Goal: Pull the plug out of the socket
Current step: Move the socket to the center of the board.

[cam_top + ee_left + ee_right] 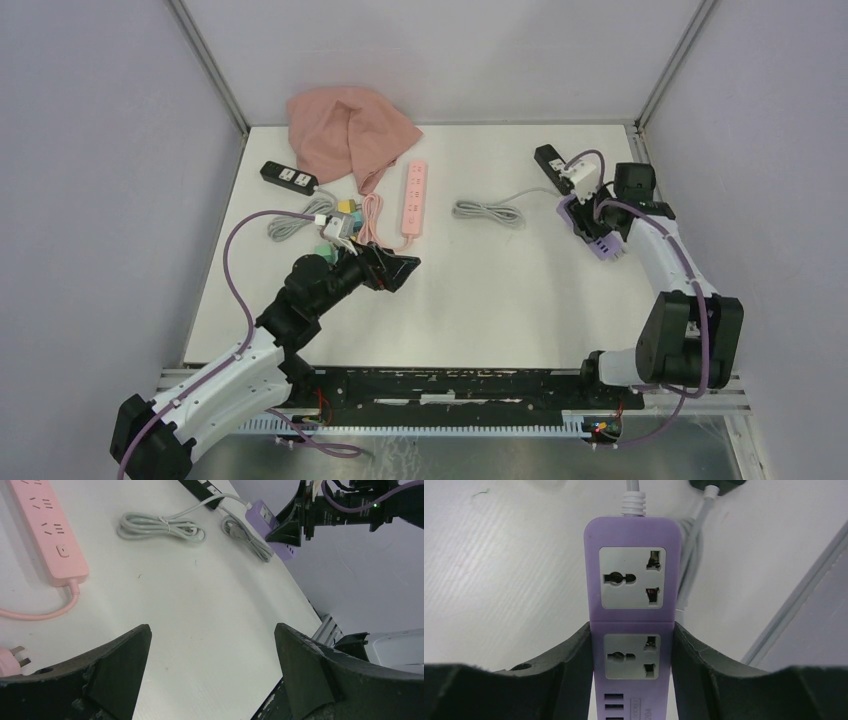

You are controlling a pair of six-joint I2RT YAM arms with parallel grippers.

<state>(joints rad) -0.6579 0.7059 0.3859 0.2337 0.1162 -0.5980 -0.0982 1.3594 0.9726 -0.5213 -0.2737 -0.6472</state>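
On the near left of the table (480, 300), the left gripper (403, 270) is hovering well up with its jaws standing wide and nothing between them, facing across the bare white surface. A pink plug (10, 656) on its cord is lying just beside its left finger.

Farther back on the right side, the right gripper (631, 627) is clamping the purple power strip (631, 535) across its width, one finger pressing on each long edge. The strip's two sockets (632, 577) seen from the wrist are showing empty, and a grey cord (633, 485) is leaving its far end. Just beyond it, near the far right corner, the far-right black strip (548, 158) is lying on the table; whether a plug is sitting in it cannot be told.

In the middle, a coiled grey cable (488, 212) is resting apart from both grippers. To its left the pink power strip (413, 195) is lying lengthwise, pointing away. Behind that, a pink cloth (350, 135) is sitting crumpled against the back wall, with the far-left black strip (290, 177) lying beside it.
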